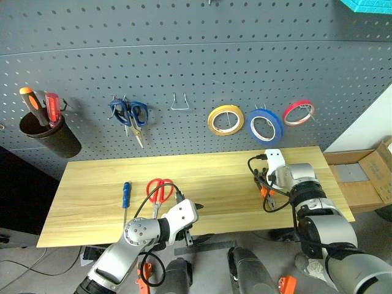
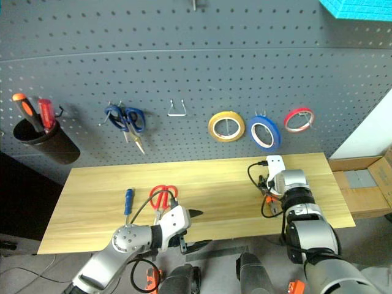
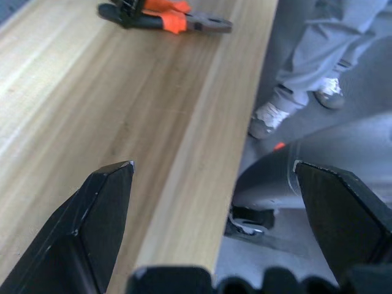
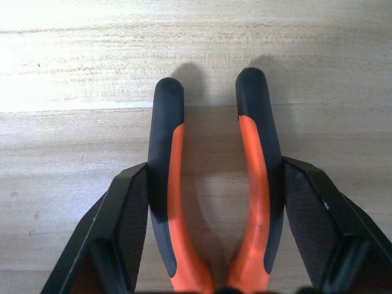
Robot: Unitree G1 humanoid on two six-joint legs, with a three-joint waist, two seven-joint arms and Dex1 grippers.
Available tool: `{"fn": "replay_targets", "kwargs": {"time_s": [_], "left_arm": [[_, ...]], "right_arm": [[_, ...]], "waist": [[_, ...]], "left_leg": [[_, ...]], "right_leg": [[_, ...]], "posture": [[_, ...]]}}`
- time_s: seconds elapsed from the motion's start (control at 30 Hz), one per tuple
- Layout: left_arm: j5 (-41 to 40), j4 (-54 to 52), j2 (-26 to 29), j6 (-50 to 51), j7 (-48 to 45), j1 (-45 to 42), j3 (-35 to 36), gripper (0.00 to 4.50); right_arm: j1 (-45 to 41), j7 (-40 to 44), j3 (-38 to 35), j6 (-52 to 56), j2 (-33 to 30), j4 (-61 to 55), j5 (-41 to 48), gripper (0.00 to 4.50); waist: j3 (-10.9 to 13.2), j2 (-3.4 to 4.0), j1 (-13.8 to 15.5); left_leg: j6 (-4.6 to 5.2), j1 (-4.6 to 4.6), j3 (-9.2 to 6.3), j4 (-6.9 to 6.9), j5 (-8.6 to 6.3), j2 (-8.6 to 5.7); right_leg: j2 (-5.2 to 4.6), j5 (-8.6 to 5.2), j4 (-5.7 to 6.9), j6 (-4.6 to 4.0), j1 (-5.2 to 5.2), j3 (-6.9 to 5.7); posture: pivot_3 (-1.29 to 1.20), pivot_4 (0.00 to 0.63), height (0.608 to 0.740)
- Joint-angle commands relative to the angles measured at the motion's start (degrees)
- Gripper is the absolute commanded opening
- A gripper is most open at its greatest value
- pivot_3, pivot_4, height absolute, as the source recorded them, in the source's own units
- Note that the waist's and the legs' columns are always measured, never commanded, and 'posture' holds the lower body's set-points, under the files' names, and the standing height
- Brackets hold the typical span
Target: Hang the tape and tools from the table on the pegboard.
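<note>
- My right gripper (image 4: 208, 208) points down at the table (image 1: 226, 174), its two fingers (image 4: 125, 226) pressed against the outer sides of both handles of the pliers (image 4: 211, 184) — closed on them, about half open.
- The pliers lie flat on the wood near the table's right end, handles toward the pegboard (image 1: 184, 67).
- My left gripper (image 3: 214, 226) hangs at the near edge of the table, jaws spread wide, nothing between them.
- Red-handled scissors (image 1: 159, 191) lie at 11 o'clock from that gripper, just beside it; the blue-handled screwdriver (image 1: 126, 197) lies at 9 o'clock from the scissors, apart.
- On the pegboard, at 12 o'clock from the pliers, the blue tape hangs on a hook — yellow roll at its 9 o'clock and red roll (image 1: 298, 113) at its 3 o'clock.
- Blue-handled scissors (image 1: 130, 116) hang further toward 9 o'clock.
</note>
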Motion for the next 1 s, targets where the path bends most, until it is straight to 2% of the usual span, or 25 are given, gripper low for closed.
{"fn": "replay_targets", "kwargs": {"time_s": [0.03, 0.13, 0.23, 0.37, 0.47, 0.6, 0.7, 0.83, 1.0], "left_arm": [[-1.9, -5.4, -0.6, 1.0, 0.9, 1.2, 1.6, 4.5], [-6.0, -10.7, -2.9, 5.1, 3.9, 4.2, 5.1, 4.5], [-11.7, -17.7, -6.0, 12.0, 7.6, 8.5, 8.7, 4.5], [-16.5, -27.4, -10.8, 18.6, 15.6, 14.5, 13.3, 4.5], [-16.4, -31.4, -13.9, 20.9, 21.3, 16.4, 14.6, 4.5], [-13.6, -34.0, -18.2, 19.5, 29.7, 16.3, 18.2, 4.5], [-11.8, -33.6, -19.1, 17.9, 33.0, 14.3, 20.8, 4.5], [-10.2, -29.3, -20.5, 15.3, 36.6, 8.2, 24.1, 4.5], [-9.9, -25.3, -20.3, 15.3, 36.9, -0.1, 23.4, 4.5]], "right_arm": [[3.9, 10.2, 6.4, -1.7, -1.7, -13.4, 1.2, 2.71], [10.4, 16.4, 10.8, -3.0, -3.9, -29.6, 2.5, 2.71], [15.5, 17.3, 11.1, -2.3, -3.8, -44.1, 4.8, 2.71], [18.9, 15.3, 8.3, 1.8, 1.9, -60.7, 11.1, 2.71], [18.9, 13.5, 7.7, 4.4, 5.7, -67.2, 14.2, 2.71], [13.3, 9.7, 5.8, 0.6, 13.0, -69.7, 17.6, 2.71], [9.2, 8.6, 5.2, -4.1, 15.4, -68.1, 18.1, 2.71], [2.4, 6.4, 5.4, -19.4, 17.3, -62.5, 14.6, 2.71], [-3.0, 6.0, 6.7, -36.2, 18.3, -53.8, 10.8, 2.71]], "waist": [[0.0, 0.0, 0.0], [0.0, 0.03, 0.2], [0.0, 0.04, 0.2], [0.0, 0.03, 0.2], [-0.1, 0.01, 0.4], [-0.3, -0.2, 0.9], [-0.4, -0.3, 1.6], [-0.9, -0.53, 2.1], [-1.6, -0.91, 2.2]], "left_leg": [[0.0, -0.04, 0.01, 0.0, 0.0, 0.0], [-0.01, -0.27, 0.03, -0.01, -0.01, 0.0], [-0.05, -0.92, -0.01, 0.06, 0.01, 0.02], [-0.11, -1.13, -0.02, 0.08, 0.01, 0.03], [-0.22, -1.12, -0.11, 0.08, 0.07, -0.01], [-0.45, -1.12, -0.22, 0.15, 0.19, -0.09], [-0.68, -1.12, -0.2, 0.18, 0.34, -0.14], [-0.81, -1.09, -0.22, 0.17, 0.42, -0.1], [-1.02, -1.08, -0.09, 0.16, 0.55, -0.14]], "right_leg": [[0.0, 0.0, 0.01, 0.0, -0.06, 0.01], [-0.02, 0.0, 0.03, 0.01, -0.33, 0.04], [-0.17, 0.01, 0.07, 0.03, -0.95, 0.02], [-0.34, 0.02, 0.13, 0.03, -1.19, 0.01], [-0.32, 0.02, 0.17, 0.03, -1.18, -0.05], [-0.28, 0.11, 0.13, 0.12, -1.08, -0.13], [-0.14, 0.31, 0.11, 0.09, -1.08, -0.12], [0.05, 0.42, 0.12, -0.07, -1.07, -0.17], [0.2, 0.62, 0.14, -0.26, -1.07, -0.31]], "posture": [[-0.01, 0.219, 0.74], [-0.02, 0.203, 0.74], [-0.03, 0.191, 0.74], [-0.02, 0.182, 0.74], [-0.01, 0.172, 0.74], [0.02, 0.156, 0.74], [0.04, 0.146, 0.74], [0.06, 0.135, 0.74], [0.06, 0.128, 0.74]]}}
